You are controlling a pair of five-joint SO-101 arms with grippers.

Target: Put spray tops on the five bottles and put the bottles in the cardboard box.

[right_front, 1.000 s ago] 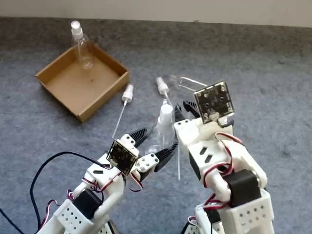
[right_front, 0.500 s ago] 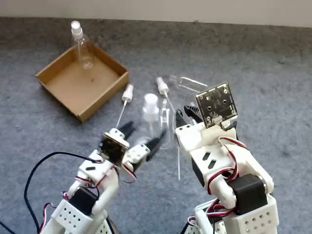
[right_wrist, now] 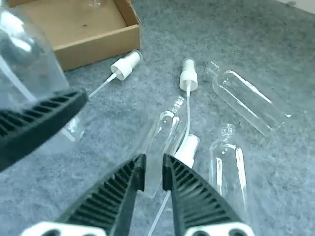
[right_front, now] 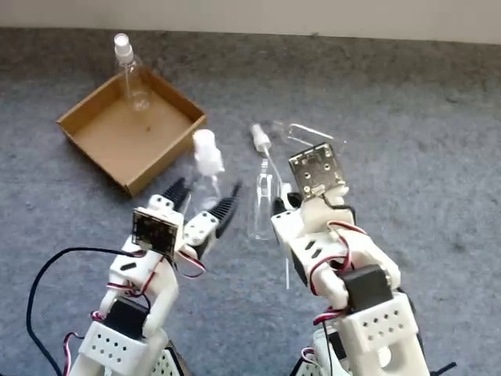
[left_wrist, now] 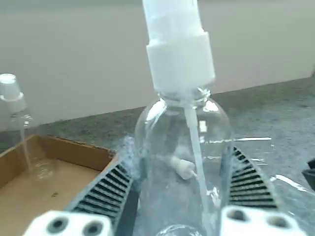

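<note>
The left tool (right_front: 205, 202) is clamped on a clear bottle (left_wrist: 182, 147) fitted with a white spray top (left_wrist: 179, 44). Its ribbed black fingers (left_wrist: 106, 189) press against either side of the body, and the bottle is held upright just beside the near corner of the cardboard box (right_front: 168, 168). Alongside it, the right tool (right_wrist: 153, 169) has its fingers drawn almost together, with a thin slit between them and nothing in the grip. It hangs over an uncapped bottle (right_wrist: 162, 130) lying on its side on the grey surface (right_front: 423, 117). A loose top (right_wrist: 187, 147) with its thin tube lies touching or just beside that bottle. A second uncapped bottle (right_wrist: 229, 162) lies near it, and a third uncapped bottle (right_wrist: 246, 101) lies farther out. Another loose top (right_wrist: 188, 78) rests among the lying bottles with its tube trailing along the first of them. A further loose top (right_wrist: 125, 65) lies just beside the box's near wall. Inside the box, at its far corner, stands a capped bottle (right_front: 135, 78) whose white sprayer rises above the cardboard rim.
</note>
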